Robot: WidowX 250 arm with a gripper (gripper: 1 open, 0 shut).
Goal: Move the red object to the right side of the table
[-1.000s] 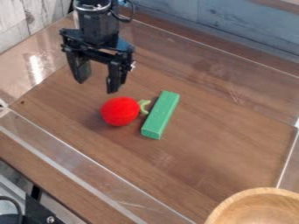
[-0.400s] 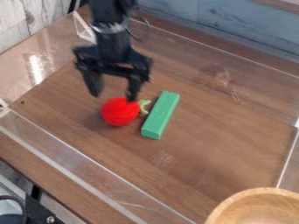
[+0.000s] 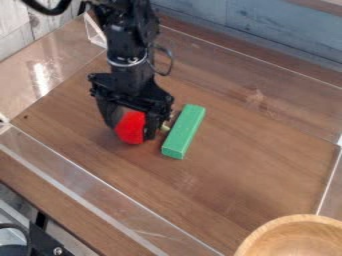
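1. Grasp step, judged from the single camera view: gripper (image 3: 131, 124) points down, jaws spread wide astride the red object (image 3: 130, 127), nothing clamped yet
2. Next move calls for closing on it, lifting, carrying right
3. Red object is round, matte, mid-left on the wood-grain table (image 3: 254, 160), just beside a green block (image 3: 185, 131)

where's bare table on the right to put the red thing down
Bare wood lies right of the green block, running to the table wall, and above the wooden bowl. Crowded spot: the open gripper straddling the red object, close beside the block.
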